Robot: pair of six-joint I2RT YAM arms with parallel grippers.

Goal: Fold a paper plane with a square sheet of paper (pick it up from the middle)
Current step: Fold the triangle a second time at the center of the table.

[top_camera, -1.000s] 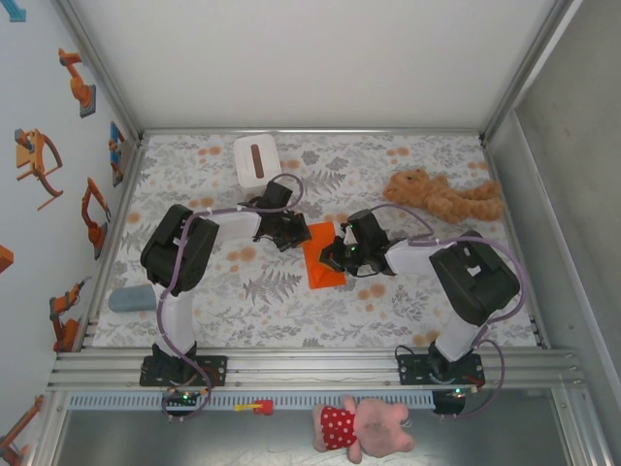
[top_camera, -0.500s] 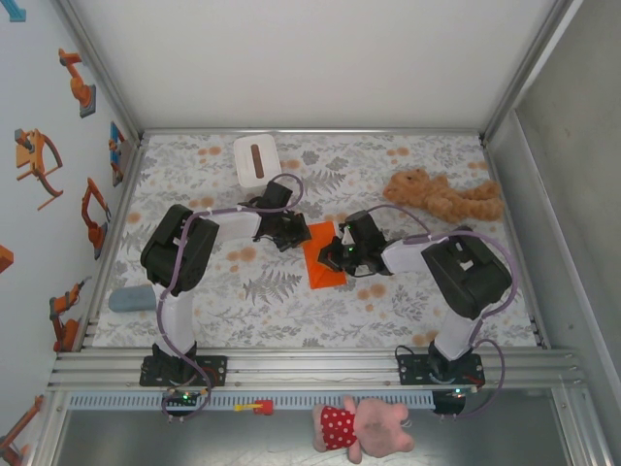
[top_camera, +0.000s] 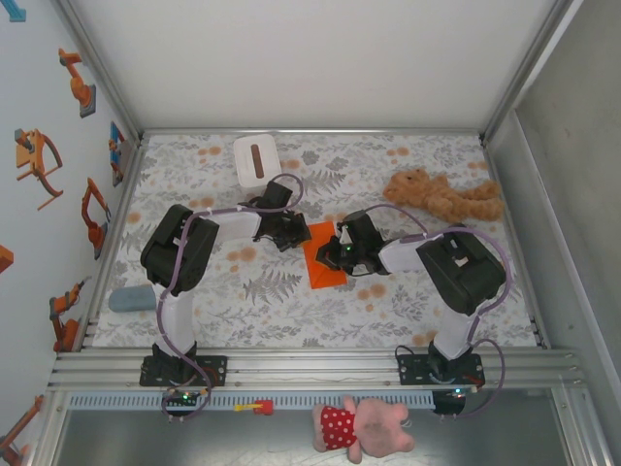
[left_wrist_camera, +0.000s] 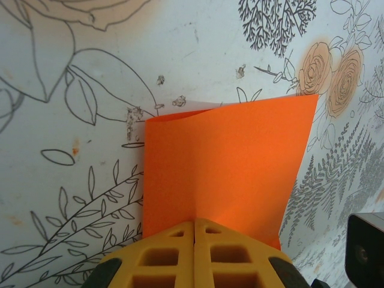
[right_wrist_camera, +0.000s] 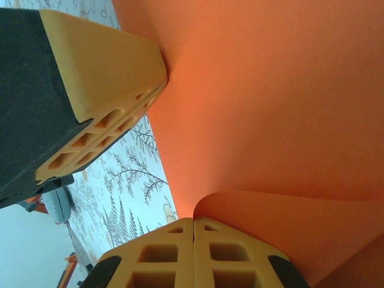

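The square sheet of paper [top_camera: 323,260] lies bright orange at the middle of the floral table, folded into a narrower shape. My left gripper [top_camera: 297,236] is shut, its yellow tips pressing down on the sheet's far-left part [left_wrist_camera: 228,162]; the left gripper [left_wrist_camera: 194,222] has nothing between its fingers. My right gripper [top_camera: 331,256] is over the sheet from the right. In the right wrist view the right gripper [right_wrist_camera: 193,219] is shut, and a raised flap of the paper [right_wrist_camera: 282,228] curls up from its tips over the flat part. The left gripper's fingers [right_wrist_camera: 102,72] stand close by.
A white tissue box [top_camera: 256,161] stands at the back left. A tan plush toy [top_camera: 441,197] lies at the back right. A grey-blue object [top_camera: 131,298] rests at the left edge. A pink plush [top_camera: 364,427] sits in front of the arm rail.
The right gripper and forearm have slid a little leftward over the orange sheet. The left arm has stayed still.
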